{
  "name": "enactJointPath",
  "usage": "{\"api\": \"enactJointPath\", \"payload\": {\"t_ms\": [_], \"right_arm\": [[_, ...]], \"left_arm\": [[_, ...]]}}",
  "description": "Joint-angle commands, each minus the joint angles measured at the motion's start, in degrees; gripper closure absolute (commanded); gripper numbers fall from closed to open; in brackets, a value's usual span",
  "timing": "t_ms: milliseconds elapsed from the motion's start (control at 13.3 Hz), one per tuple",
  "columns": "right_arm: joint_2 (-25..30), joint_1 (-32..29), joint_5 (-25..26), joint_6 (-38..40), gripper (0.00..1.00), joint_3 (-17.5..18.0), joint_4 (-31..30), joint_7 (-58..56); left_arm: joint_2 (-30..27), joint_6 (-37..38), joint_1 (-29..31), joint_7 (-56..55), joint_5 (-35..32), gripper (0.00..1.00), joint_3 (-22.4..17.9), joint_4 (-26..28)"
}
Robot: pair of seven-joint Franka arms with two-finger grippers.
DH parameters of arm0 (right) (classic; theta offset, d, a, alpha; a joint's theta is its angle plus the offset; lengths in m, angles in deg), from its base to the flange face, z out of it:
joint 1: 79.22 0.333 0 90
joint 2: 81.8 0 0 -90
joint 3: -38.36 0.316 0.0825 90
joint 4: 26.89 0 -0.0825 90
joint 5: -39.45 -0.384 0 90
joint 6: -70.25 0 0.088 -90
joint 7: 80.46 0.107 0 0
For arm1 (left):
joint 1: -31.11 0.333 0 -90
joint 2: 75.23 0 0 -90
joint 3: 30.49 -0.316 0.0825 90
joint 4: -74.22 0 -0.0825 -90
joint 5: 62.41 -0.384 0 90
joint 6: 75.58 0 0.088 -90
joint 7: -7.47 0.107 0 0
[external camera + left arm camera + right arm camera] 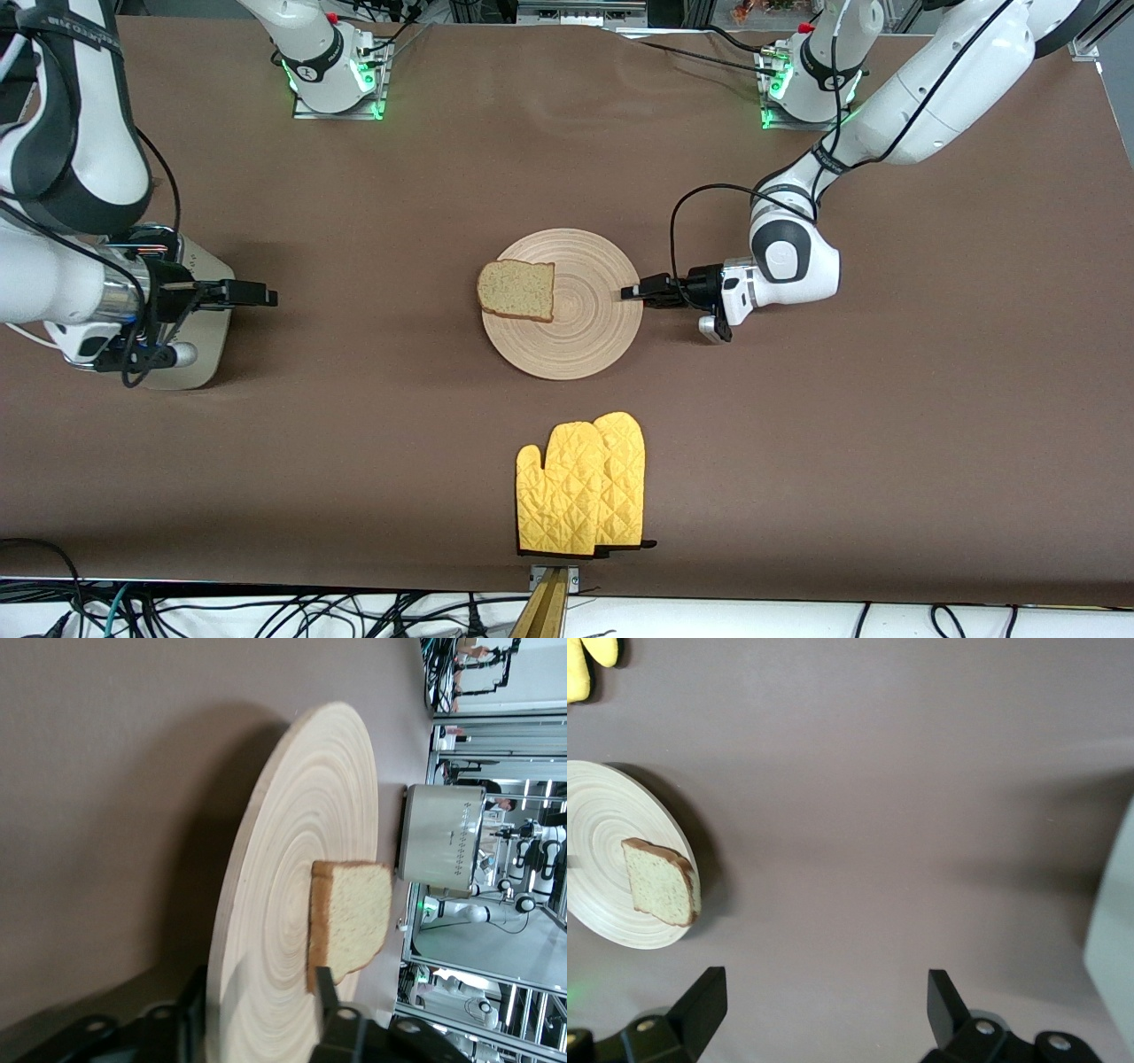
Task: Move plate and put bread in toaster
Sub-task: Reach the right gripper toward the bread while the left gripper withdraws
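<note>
Bread (516, 290) on plate (563, 304); left pincer (631, 291) at rim.

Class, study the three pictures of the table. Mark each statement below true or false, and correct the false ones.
1. The bread lies on the plate. True.
2. The oven mitts lie nearer the front camera than the plate. True.
3. The bread sits in the toaster. False: the toaster stands apart, at the right arm's end of the table.
4. The left hand is at the plate's rim, a finger on each side. True.
5. The right hand holds the bread. False: it is open and empty, by the toaster.
</note>
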Motion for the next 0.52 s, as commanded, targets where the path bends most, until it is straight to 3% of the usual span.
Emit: {"api": "enactJointPath", "payload": {"t_ms": [0, 150, 225, 449], "right_arm": [[0.4, 4.0, -1.5, -4.3, 0.00, 0.1, -3.0, 7.7], [0.3, 8.2, -2.7, -8.2, 0.00, 0.1, -5.0, 12.3], [-0.5, 10.1, -4.3, -10.3, 0.00, 0.1, -5.9, 13.7], [-1.5, 15.3, -4.9, -17.2, 0.00, 0.1, -9.8, 19.0]], "left_arm": [[-4.3, 1.4, 1.5, -2.0, 1.2, 0.00, -0.1, 1.4], [-5.1, 1.7, 2.7, -3.1, 1.0, 0.00, -0.1, 1.9], [-5.4, 3.9, 4.4, -3.9, -3.1, 0.00, -0.2, 1.9], [-5.4, 16.2, 12.5, -17.5, -25.7, 0.00, -0.1, -1.0]]}}
